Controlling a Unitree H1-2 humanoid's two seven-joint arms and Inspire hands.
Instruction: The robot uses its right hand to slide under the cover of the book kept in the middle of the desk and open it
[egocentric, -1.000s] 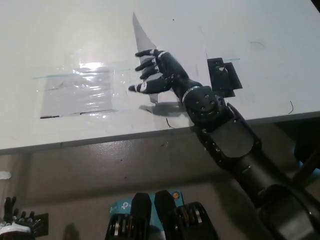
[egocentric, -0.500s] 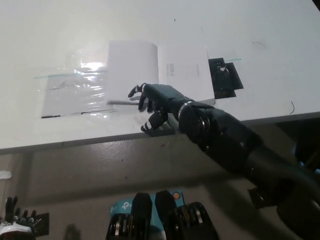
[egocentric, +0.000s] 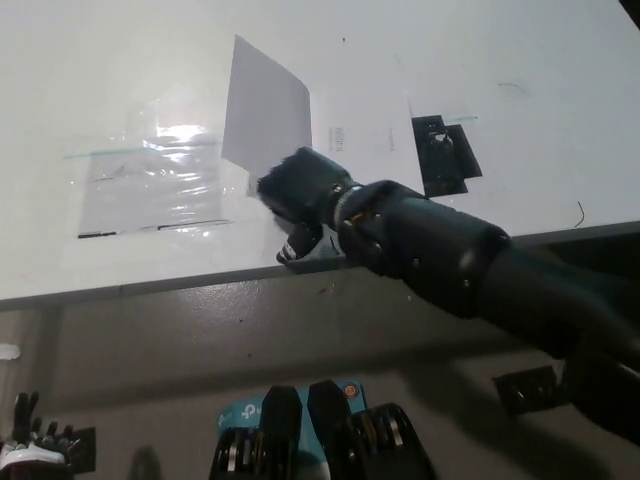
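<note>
The white book lies in the middle of the desk with its inner page showing. Its cover stands tilted up and leans to the left. My black right hand sits at the cover's lower edge, back turned to the camera, open, its fingertips hidden beneath the cover. It grips nothing. The thick black forearm runs off to the bottom right. My white left hand rests open at the bottom left corner, far below the desk.
A black flat object lies right of the book. A clear plastic sheet is stuck on the white desk to the left. The desk's front edge runs just below my right hand.
Half a second ago the cover lay nearly flat toward the left with my right hand low by the desk edge. Now the hand is low under it and the cover is tilted up.
</note>
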